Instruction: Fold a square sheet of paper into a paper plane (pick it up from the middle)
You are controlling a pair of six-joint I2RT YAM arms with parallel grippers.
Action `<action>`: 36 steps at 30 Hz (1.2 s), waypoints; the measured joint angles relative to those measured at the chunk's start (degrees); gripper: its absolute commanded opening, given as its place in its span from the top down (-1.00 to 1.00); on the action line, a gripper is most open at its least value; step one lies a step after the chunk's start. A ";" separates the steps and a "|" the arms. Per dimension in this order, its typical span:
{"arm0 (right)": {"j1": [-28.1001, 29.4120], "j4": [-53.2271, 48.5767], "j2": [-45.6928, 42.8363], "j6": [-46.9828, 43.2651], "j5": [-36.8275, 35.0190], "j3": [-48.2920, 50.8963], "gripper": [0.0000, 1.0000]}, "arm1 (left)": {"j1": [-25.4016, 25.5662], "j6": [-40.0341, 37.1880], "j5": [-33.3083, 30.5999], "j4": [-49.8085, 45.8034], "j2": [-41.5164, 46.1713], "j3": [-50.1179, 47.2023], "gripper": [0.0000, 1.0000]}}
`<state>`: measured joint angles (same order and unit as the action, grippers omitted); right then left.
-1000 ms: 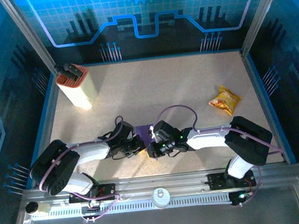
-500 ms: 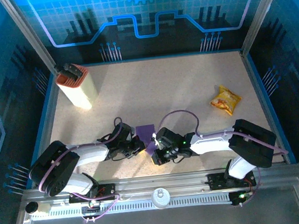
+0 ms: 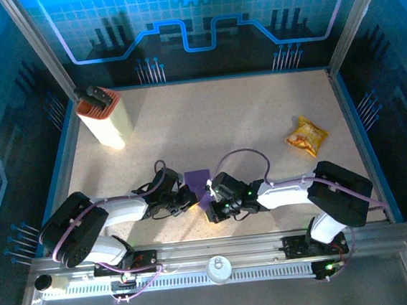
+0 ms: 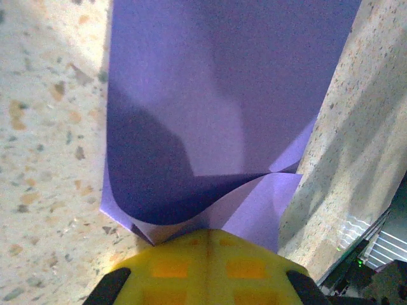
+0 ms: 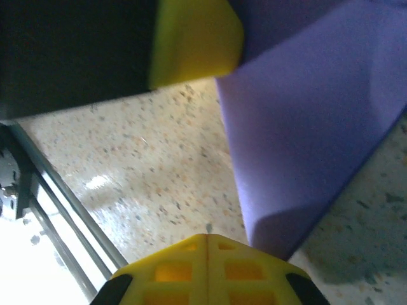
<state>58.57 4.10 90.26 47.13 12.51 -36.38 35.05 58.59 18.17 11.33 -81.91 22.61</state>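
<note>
The square sheet of paper (image 3: 198, 177) is seen near the front middle of the table (image 3: 207, 116), bent up between the two claws. Its near corner is hidden under the left gripper (image 4: 205, 240), whose jaws are pressed tight on it. The right gripper (image 5: 208, 244) is squeezed closed too. The paper's edge is touched by it, but a pinch cannot be made out. Much bare table is left behind the paper. The front rail (image 3: 220, 248) is close.

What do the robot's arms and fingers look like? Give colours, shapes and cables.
The left arm and right arm have white links joined by bulky black housings. Lilac cables loop over each wrist. The fingers are yellow, with square recesses.
</note>
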 measured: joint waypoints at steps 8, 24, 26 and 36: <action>0.70 -0.87 -0.94 0.44 -0.39 0.81 0.88 | 0.00 0.02 0.00 -0.02 0.02 0.00 0.98; -3.87 3.50 -11.89 8.50 1.03 6.23 0.88 | 0.07 -0.02 -1.51 -8.04 -0.59 4.35 0.97; -3.58 2.97 -10.16 8.85 1.64 4.87 0.89 | 0.07 -0.04 -1.49 -8.04 -0.61 4.37 0.96; -3.52 2.78 1.66 10.10 2.60 -2.64 0.92 | 0.04 -0.68 -1.40 -8.72 -2.82 6.62 0.96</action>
<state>55.05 6.87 91.92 57.23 15.11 -39.03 35.09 57.91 16.78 2.61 -84.73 29.23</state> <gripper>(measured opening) 0.063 0.054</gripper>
